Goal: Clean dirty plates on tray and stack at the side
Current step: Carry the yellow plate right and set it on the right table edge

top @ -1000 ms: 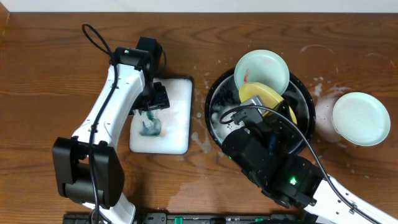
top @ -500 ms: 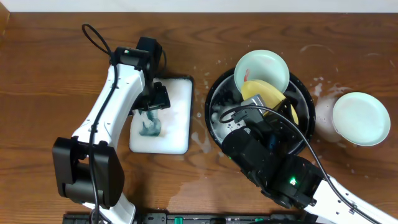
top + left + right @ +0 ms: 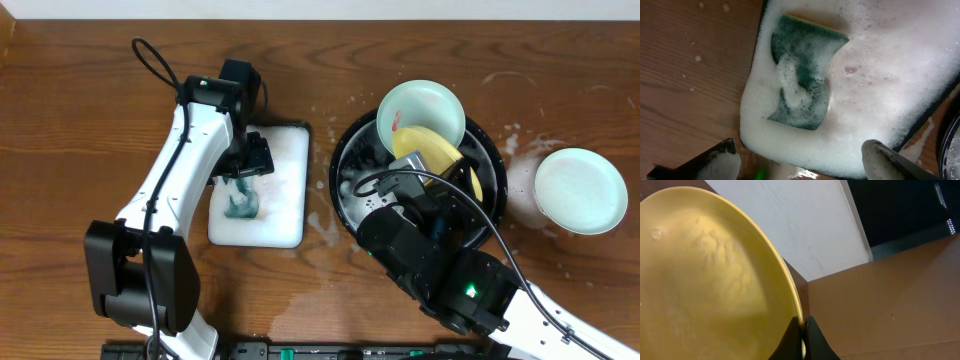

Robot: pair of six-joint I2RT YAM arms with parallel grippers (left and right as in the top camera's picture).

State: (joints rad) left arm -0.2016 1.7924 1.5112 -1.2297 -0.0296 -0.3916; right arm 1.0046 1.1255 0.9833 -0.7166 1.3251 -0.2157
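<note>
The black tray (image 3: 493, 160) sits right of centre. A mint-blue plate (image 3: 425, 108) with a red smear leans on its far rim. My right gripper (image 3: 802, 332) is shut on the rim of the yellow plate (image 3: 432, 152), held tilted on edge over the tray; its soapy face (image 3: 700, 280) fills the right wrist view. A second mint-blue plate (image 3: 580, 190) lies on the table right of the tray. My left gripper (image 3: 800, 162) is open above the white foam-filled sponge tray (image 3: 280, 215), where a green sponge (image 3: 802, 87) lies in suds.
Suds and wet patches lie on the wooden table around the black tray and in front of the sponge tray. My right arm (image 3: 440, 270) covers the tray's near part. The left arm (image 3: 175, 180) reaches over the table's left side.
The yellow plate has tilted up a little more and shifted slightly to the right over the tray. The left arm has not moved.
</note>
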